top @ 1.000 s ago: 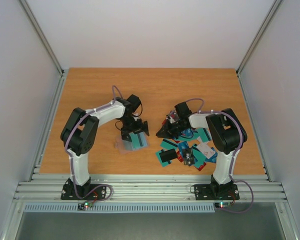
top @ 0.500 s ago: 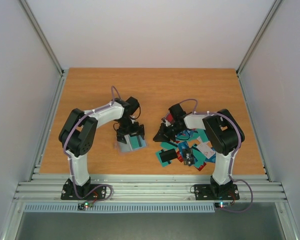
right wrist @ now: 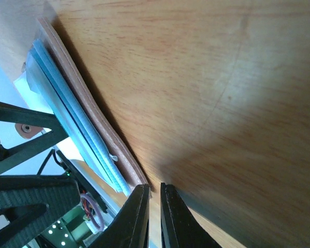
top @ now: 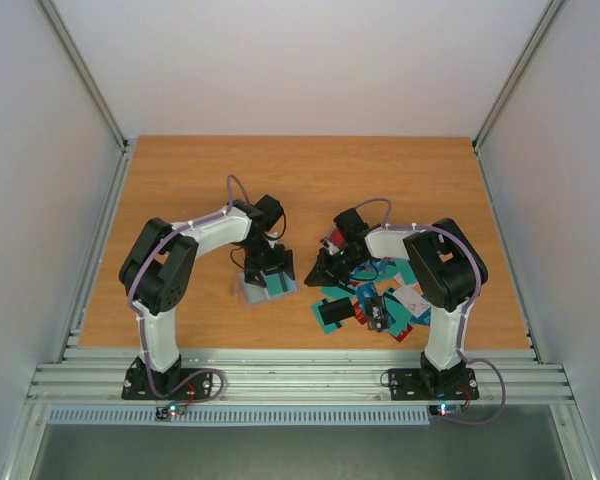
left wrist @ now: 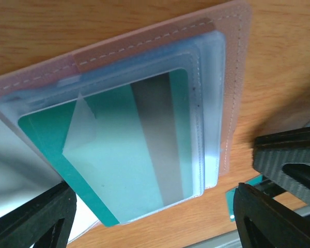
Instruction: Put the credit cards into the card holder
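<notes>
one teal card (left wrist: pixel 119 160) fills the flat, askew card holder (left wrist: pixel 144 42); left gripper (left wrist: pixel 155 204) spread, right gripper (right wrist: pixel 155 195) closed.

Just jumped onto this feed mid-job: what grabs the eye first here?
The card holder lies on the table below the open left gripper, with a teal card with a dark stripe partly inside its clear pocket. The right gripper, fingers nearly together, sits at the holder's edge. A jumble of credit cards lies on the table by the right arm.
</notes>
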You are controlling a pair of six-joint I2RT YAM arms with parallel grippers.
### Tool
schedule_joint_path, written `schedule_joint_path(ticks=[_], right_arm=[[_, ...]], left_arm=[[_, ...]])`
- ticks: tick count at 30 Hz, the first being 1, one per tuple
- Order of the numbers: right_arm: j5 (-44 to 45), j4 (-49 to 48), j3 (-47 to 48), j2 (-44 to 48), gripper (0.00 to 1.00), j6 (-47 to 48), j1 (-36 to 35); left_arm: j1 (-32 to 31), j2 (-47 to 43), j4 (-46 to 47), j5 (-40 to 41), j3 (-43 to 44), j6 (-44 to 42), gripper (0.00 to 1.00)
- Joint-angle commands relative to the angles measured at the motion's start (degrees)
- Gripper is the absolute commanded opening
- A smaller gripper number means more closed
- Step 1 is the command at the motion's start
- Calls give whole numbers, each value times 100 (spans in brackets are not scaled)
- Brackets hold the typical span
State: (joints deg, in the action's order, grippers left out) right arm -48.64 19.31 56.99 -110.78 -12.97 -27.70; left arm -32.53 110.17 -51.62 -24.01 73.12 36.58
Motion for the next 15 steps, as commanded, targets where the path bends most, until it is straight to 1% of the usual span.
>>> schedule_joint_path(ticks=[1, 9, 15], right_arm=[[329, 470, -26, -45, 9, -21, -51], [315, 402, -5, -126, 9, -91, -51], [270, 323, 6, -206, 8, -171, -51]], left_arm=[[-41, -37, 385, -390, 57, 51, 84], [-99, 53, 497, -602, 206, 126, 84], [-121, 166, 255, -580, 517, 157, 84]])
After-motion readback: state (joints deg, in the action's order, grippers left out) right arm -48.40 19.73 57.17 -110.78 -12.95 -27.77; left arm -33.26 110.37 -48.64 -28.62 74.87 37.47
